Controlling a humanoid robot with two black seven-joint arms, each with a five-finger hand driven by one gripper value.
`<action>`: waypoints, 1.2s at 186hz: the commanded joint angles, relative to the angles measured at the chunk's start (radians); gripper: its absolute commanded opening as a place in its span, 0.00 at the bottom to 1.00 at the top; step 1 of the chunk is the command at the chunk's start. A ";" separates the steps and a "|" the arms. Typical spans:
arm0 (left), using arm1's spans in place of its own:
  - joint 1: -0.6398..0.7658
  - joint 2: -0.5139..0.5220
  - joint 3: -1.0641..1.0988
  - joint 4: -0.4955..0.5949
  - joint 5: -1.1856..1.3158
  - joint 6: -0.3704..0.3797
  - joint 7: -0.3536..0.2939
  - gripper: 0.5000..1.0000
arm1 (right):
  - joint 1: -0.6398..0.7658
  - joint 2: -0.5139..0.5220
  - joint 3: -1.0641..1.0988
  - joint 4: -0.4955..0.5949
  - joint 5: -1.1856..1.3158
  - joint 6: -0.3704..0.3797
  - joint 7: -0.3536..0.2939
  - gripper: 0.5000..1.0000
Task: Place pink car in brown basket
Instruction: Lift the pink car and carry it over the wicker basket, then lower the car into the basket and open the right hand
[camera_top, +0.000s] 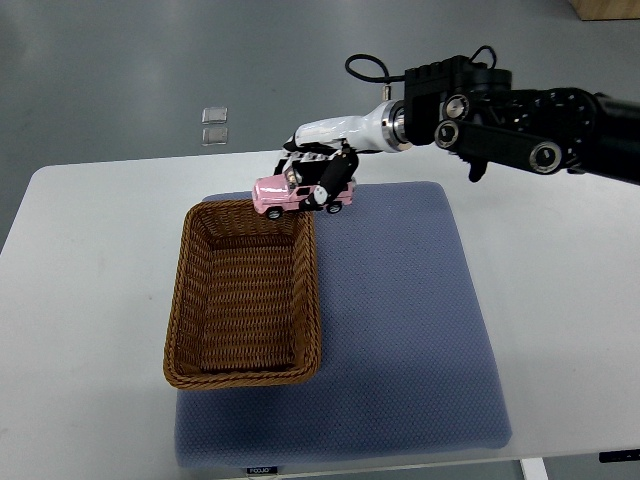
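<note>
The pink car (281, 195) is a small toy jeep with black wheels. My right hand (318, 168) comes in from the right edge and is shut on the pink car, holding it in the air above the far right corner of the brown basket (190, 300). The brown basket is a rectangular wicker one with nothing inside, standing on the left part of a blue mat (400, 320). My fingers hide part of the car's rear. My left arm does not show.
The blue mat lies on a white table (90, 260). Two small clear squares (214, 125) lie on the grey floor beyond the table's far edge. My black right forearm (520, 120) spans the upper right.
</note>
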 joint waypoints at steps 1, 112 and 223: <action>0.000 0.000 0.000 0.000 0.000 0.000 0.000 1.00 | -0.007 0.118 -0.008 -0.073 -0.001 -0.004 -0.001 0.00; 0.000 0.000 0.001 -0.002 0.000 0.000 0.000 1.00 | -0.135 0.174 -0.013 -0.228 -0.017 -0.049 -0.003 0.00; 0.000 0.000 0.003 -0.011 0.002 -0.002 0.002 1.00 | -0.118 0.174 -0.001 -0.185 0.011 -0.034 0.002 0.04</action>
